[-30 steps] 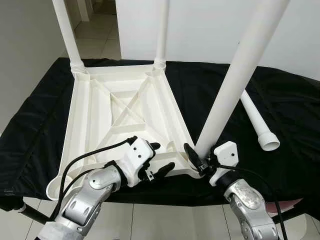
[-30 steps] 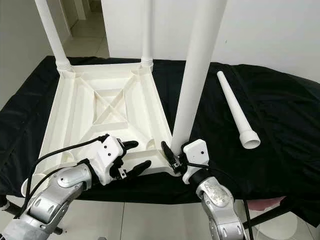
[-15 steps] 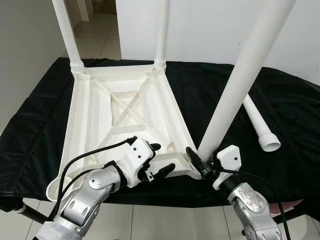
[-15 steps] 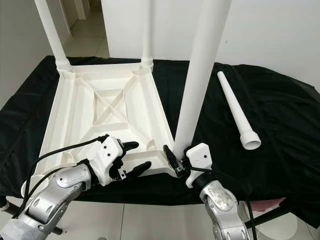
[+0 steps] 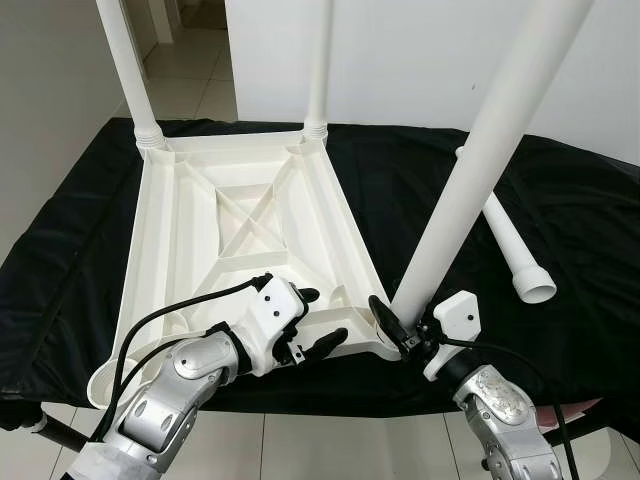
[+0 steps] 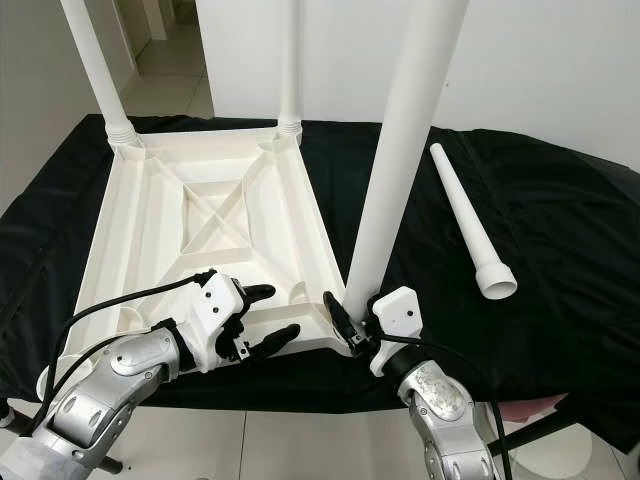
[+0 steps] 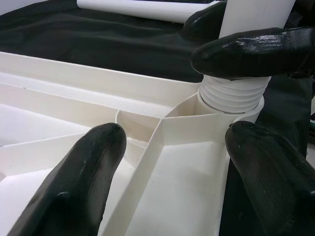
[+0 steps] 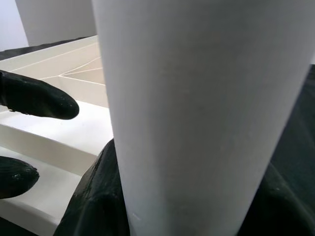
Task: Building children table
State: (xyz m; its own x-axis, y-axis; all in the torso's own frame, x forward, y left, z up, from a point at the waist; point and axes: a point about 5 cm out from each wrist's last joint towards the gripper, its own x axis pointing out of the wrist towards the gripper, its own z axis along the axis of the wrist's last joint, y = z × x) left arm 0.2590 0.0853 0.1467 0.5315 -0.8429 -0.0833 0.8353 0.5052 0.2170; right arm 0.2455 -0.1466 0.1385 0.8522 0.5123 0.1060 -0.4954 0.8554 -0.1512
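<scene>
The white plastic table top (image 5: 240, 240) lies upside down on the black cloth counter (image 5: 600, 250) — ribbed underneath. The right tool (image 5: 392, 328) grips a smooth round leg (image 5: 470, 180) at the near corner. The left tool (image 5: 315, 318) is open over the near rim. A spare leg (image 5: 510, 245) lies by the right edge.

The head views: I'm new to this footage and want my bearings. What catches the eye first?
An upside-down white tabletop lies on a black cloth, with two legs standing at its far corners. At the near right corner, the right gripper is shut on the third leg, a tall white tube tilted in its socket, while the left gripper straddles the tabletop's near edge. A spare leg lies loose on the cloth to the right.
</scene>
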